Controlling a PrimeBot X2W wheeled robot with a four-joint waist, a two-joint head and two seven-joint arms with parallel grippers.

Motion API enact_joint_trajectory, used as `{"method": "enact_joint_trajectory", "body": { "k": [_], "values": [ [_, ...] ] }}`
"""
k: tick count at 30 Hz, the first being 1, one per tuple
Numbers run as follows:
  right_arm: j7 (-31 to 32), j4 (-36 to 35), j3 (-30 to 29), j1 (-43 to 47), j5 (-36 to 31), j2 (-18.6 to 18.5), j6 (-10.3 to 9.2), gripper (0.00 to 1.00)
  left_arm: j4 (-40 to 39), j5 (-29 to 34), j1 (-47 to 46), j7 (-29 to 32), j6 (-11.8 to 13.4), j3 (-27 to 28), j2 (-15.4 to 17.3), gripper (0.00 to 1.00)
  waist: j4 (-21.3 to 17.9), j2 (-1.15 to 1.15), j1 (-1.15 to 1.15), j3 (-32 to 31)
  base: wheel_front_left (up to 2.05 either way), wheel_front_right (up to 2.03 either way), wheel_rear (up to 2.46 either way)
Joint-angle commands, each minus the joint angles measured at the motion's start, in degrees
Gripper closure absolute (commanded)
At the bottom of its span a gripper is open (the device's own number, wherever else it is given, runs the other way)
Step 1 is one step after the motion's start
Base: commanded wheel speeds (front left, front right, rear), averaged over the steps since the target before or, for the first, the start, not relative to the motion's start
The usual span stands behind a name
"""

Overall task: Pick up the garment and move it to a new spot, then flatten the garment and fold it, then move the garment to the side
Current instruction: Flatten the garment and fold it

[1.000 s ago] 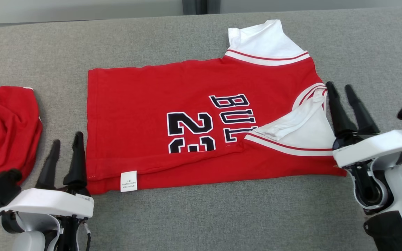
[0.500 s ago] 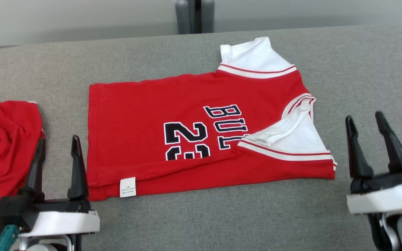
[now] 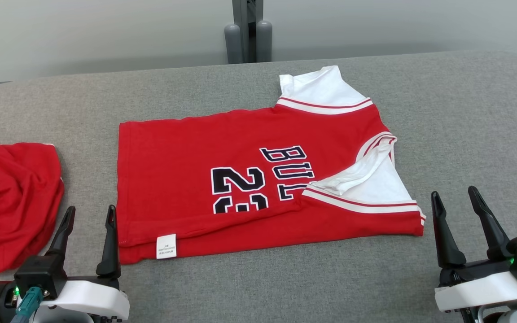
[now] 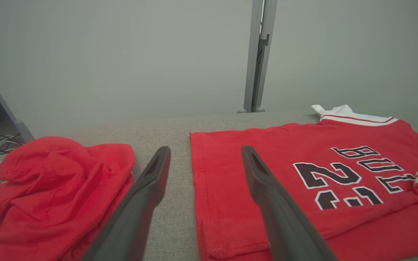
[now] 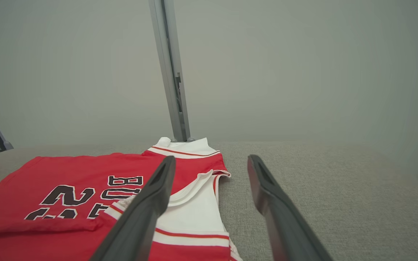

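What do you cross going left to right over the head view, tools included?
crumpled red garment → left tool, open → red jersey, lying partly folded → right tool, open

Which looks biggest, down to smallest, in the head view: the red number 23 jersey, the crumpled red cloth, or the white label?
1. Red number 23 jersey, largest.
2. Crumpled red cloth, cut off at the left edge, so full size unsure.
3. White label, smallest.
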Motion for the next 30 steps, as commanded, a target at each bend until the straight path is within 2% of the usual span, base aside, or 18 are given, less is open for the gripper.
{"method": "enact_joint_trajectory", "body": {
  "k": [1, 12, 22, 30],
  "values": [
    [-0.05, 0.17, -0.32, 0.15, 0.42, -0.26, 0.01, 0.00, -0.04, 0.21, 0.04, 0.16, 0.00, -0.07, 0.48, 0.00, 0.15, 0.00, 0.00, -0.08, 0.00, 0.00, 0.00],
    [0.07, 5.33, 1.24, -3.55, 1.80, -2.23, 0.00, 0.00, 2.51, -0.13, -1.71, 3.80, -1.24, -2.27, 0.99, 0.00, 0.53, 0.00, 0.00, 1.80, 0.00, 0.00, 0.00],
    [0.94, 17.63, 3.90, -9.62, 3.38, -2.68, 0.01, 0.00, 9.66, -2.91, -3.91, 7.54, -2.93, -3.58, 0.25, 0.00, 0.24, 0.00, 0.00, 5.84, 0.00, 0.00, 0.00],
    [4.03, 27.19, 6.22, -13.52, 5.38, -1.52, 0.01, 0.00, 14.89, -7.50, -4.18, 14.32, -4.73, -3.86, -1.01, 0.00, -0.13, 0.00, 0.00, 6.79, 0.00, 0.00, 0.00]
  ]
}}
